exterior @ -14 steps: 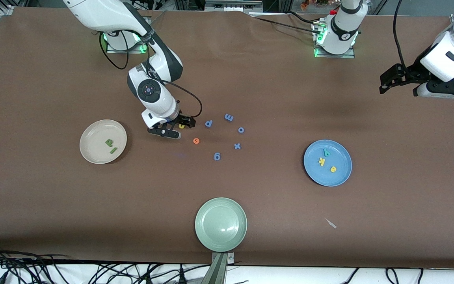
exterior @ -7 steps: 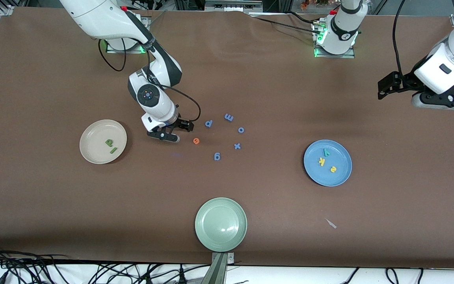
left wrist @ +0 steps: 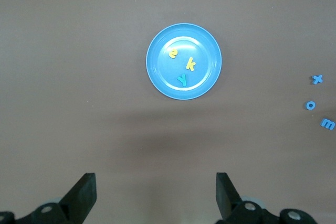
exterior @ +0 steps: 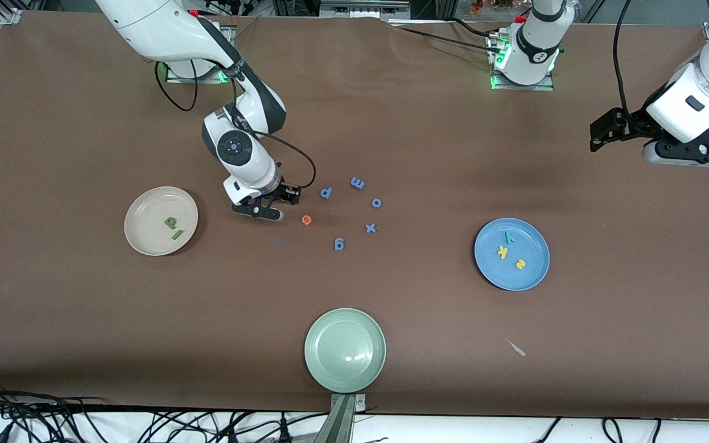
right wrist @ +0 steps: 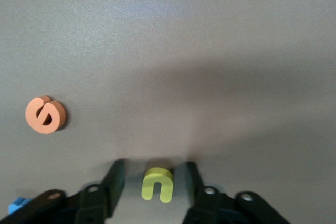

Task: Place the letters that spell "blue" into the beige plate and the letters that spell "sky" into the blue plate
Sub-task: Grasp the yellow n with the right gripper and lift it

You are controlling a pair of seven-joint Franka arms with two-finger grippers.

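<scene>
Right claw [right wrist: 153, 178]: fingers straddling yellow u [right wrist: 157, 184], not yet clamped | left claw [left wrist: 155, 192]: released, waiting | risk: u squirting sideways if off-centre.

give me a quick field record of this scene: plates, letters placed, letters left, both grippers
beige plate: holds green b and green l
blue plate: holds yellow s, yellow k, teal y
yellow u: on the table between the right gripper's fingers, gaps on both sides
orange e: on the table beside the right gripper
right gripper: low over the u, not yet gripping
left gripper: open, waiting raised at its end of the table
green plate: no letters
</scene>
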